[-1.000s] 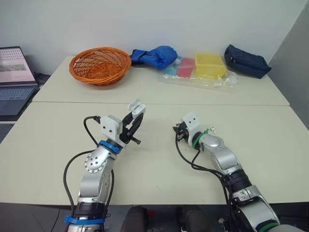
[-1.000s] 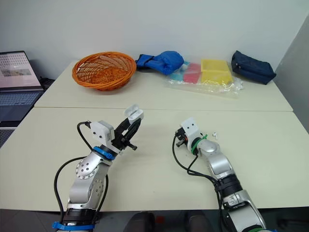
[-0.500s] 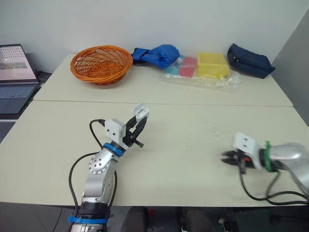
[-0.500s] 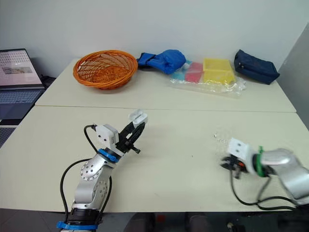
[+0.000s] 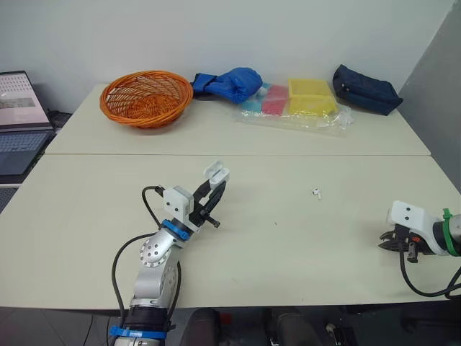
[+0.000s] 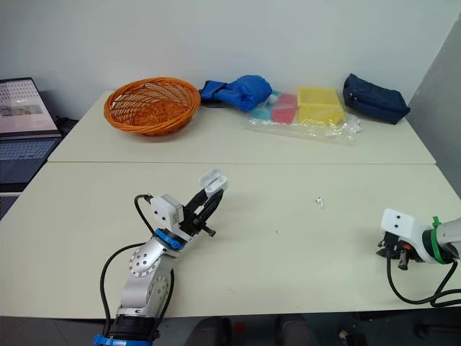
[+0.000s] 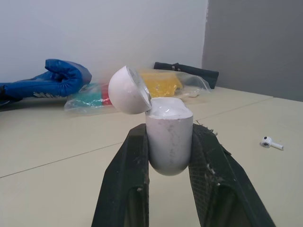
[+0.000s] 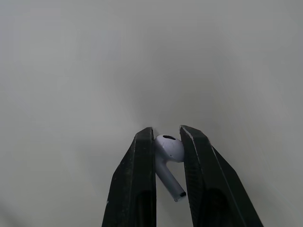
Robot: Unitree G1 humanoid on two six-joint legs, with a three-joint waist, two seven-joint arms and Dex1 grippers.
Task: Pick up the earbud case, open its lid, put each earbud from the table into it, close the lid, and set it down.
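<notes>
Holding the earbud case (image 7: 169,144) above the surface (image 5: 288,249), our left end effector (image 5: 212,192) is clamped on its body — lid (image 7: 127,90) hinged open. Our right end effector (image 8: 166,138), out near the surface's right edge, pinches one earbud (image 8: 168,148) — a second earbud (image 5: 315,192) lies on the surface between the two arms.
</notes>
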